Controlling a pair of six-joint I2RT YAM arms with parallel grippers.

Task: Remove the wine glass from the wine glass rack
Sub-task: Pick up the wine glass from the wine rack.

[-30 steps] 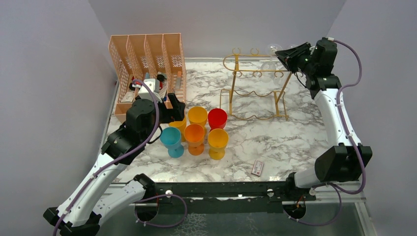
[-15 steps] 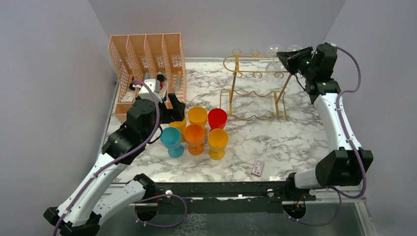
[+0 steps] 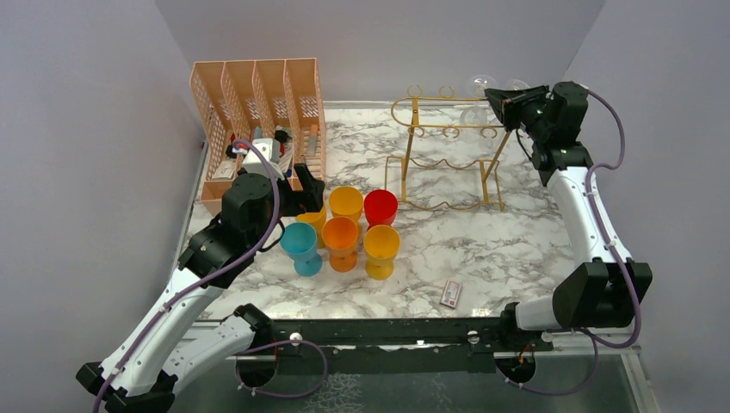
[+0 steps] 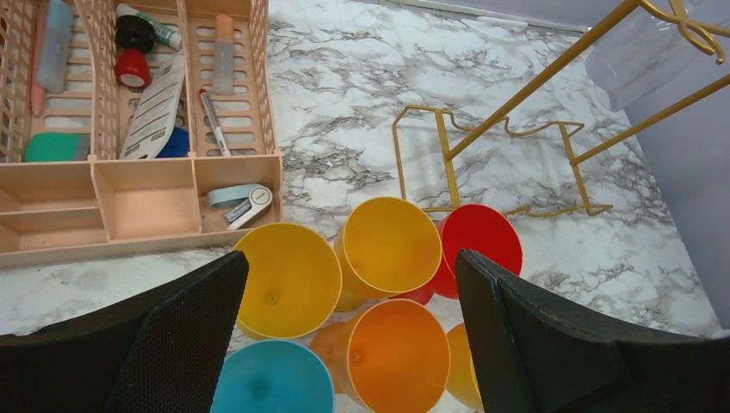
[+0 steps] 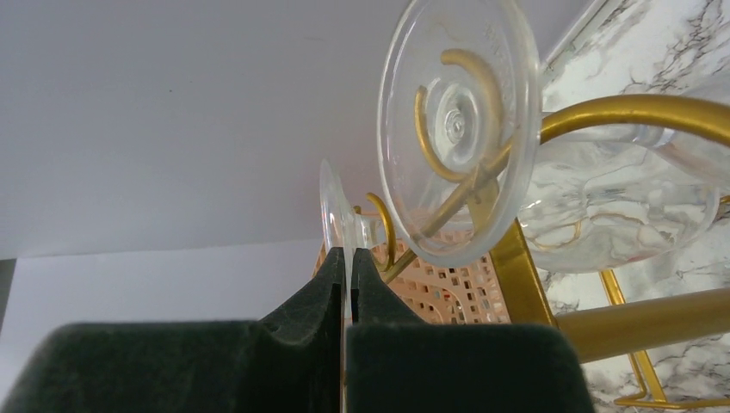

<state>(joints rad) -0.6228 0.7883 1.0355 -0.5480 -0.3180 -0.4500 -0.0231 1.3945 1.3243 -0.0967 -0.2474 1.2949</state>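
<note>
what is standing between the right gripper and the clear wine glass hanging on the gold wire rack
Nothing visible: the right gripper is shut on the foot rim of the clear wine glass. On its way off the gold wire rack, a curled hook sits by its stem and a second clear glass hangs close beside.

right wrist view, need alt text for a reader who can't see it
The right gripper is pinched shut on the thin foot of a clear wine glass, seen edge-on against a pale wall. Beside it a second wine glass hangs upside down from the gold wine glass rack, its round foot facing the camera.
</note>
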